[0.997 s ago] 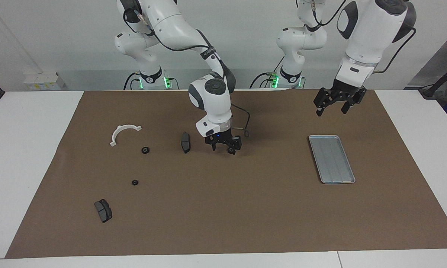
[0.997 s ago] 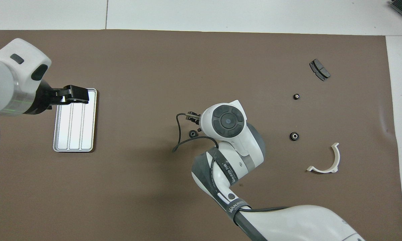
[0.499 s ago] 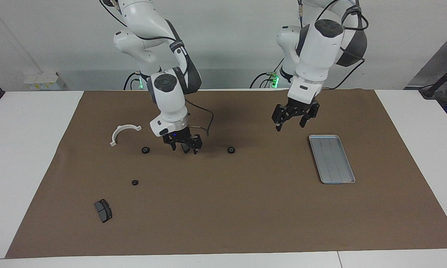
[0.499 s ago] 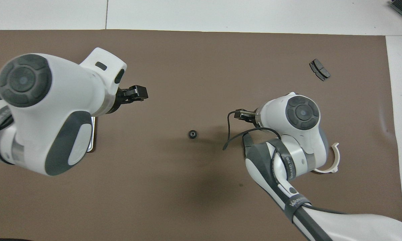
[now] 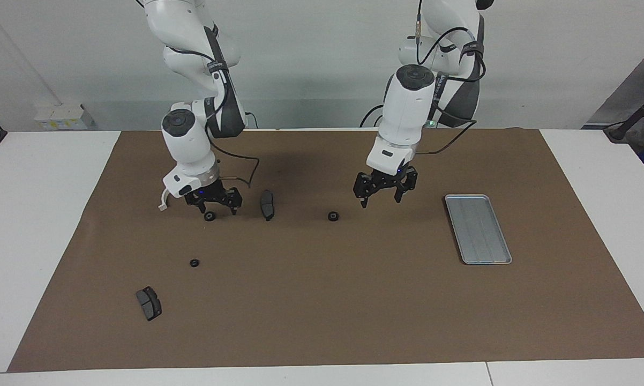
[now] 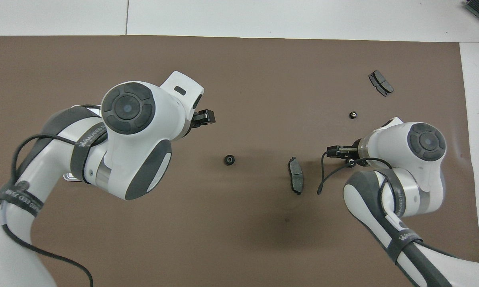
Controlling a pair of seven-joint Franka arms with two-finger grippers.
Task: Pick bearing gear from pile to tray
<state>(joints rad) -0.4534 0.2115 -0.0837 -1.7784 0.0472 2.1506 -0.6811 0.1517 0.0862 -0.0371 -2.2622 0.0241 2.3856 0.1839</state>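
The tray [image 5: 478,229] lies on the bench toward the left arm's end, beside the left tool [image 5: 381,192], which hangs jaws apart and empty well above the brown mat; a black ring [image 5: 332,216] lies near it, untouched. The right tool [image 5: 213,202], jaws apart, stands directly over another black ring [image 5: 209,216].

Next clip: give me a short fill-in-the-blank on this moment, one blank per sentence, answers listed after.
1. The tray holds ___ parts.
2. The right gripper, jaws open, is low over a small black ___ beside the white bracket.
3. The left gripper hangs between the tray and the lone ring, jaws ___.
4. The number of dark grey pads on the mat is ___.

Missing words: no; ring; open; two
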